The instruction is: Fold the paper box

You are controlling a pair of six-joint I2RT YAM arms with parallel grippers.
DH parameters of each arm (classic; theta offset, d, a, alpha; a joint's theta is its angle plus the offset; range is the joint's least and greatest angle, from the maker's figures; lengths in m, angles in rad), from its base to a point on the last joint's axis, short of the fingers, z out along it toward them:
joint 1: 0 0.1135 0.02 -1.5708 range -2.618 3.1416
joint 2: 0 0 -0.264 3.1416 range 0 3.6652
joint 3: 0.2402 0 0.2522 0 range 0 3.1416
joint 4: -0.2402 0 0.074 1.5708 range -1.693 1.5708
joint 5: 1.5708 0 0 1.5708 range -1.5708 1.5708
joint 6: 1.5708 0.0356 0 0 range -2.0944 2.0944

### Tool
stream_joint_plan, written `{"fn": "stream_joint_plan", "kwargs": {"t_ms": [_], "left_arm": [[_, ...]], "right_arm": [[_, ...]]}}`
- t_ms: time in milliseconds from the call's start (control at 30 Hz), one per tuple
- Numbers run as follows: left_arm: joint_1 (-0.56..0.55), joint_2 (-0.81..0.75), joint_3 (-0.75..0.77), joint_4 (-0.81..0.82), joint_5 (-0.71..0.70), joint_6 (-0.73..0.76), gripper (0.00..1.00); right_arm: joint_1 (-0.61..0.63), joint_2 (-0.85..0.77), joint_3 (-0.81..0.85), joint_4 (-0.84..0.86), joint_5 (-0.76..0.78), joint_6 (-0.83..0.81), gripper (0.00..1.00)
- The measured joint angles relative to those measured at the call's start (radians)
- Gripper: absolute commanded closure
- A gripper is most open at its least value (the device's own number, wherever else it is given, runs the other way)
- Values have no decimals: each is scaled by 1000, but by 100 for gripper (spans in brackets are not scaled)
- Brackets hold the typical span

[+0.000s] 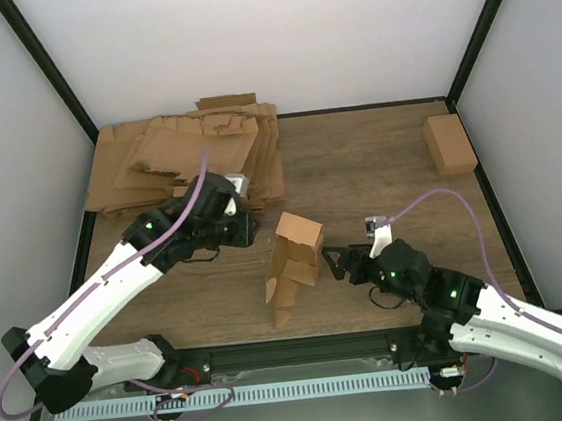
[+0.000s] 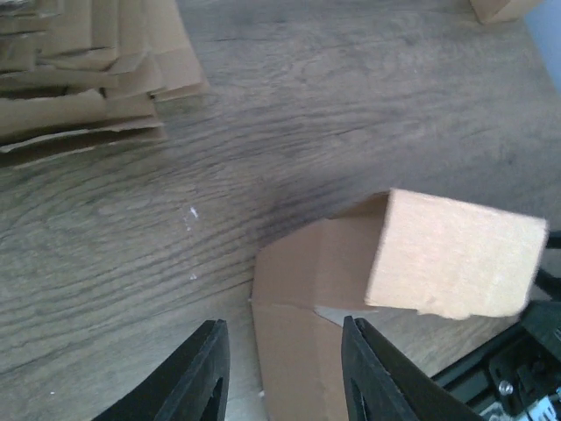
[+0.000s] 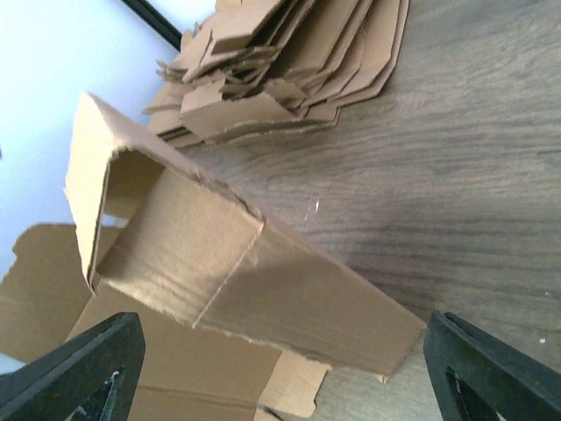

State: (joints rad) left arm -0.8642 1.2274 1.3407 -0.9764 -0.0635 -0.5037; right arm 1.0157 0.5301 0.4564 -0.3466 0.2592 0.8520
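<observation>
Paper box (image 1: 294, 259) half-folded, in front of the sheet stack (image 1: 185, 160). Looks light, thin, crushable. Left end effector (image 2: 282, 338) partly open, right end effector (image 1: 335, 262) wide open, both empty. Best pinching 1 creased wall, not flaps.

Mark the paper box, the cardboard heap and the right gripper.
paper box (image 1: 300, 233): top external view, raised upper panel.
cardboard heap (image 1: 180, 156): top external view, topmost sheet.
right gripper (image 1: 333, 263): top external view, between its fingertips.

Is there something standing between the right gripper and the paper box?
Nothing visible does. The open right gripper points straight at the paper box, and only a narrow strip of bare table lies between them.
</observation>
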Motion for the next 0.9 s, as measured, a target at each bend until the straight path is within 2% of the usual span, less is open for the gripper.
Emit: {"fn": "stream_joint_plan", "kwargs": {"t_ms": [133,333,467,700,900], "left_arm": [[87,-29,-82,76,77,22,57],[146,33,-183,196,245,45,58],[152,79,-193,257,327,61,58],[159,125,-212,317,405,80,65],[159,146,-233,335,430,89,68]], "right_arm": [[-60,5,-2,42,-41,-10,11],[-154,111,-2,93,-156,-59,11],[-163,139,-2,98,-206,-77,12],[-163,141,-2,117,-245,-93,12],[-164,140,-2,121,-258,-112,18]]}}
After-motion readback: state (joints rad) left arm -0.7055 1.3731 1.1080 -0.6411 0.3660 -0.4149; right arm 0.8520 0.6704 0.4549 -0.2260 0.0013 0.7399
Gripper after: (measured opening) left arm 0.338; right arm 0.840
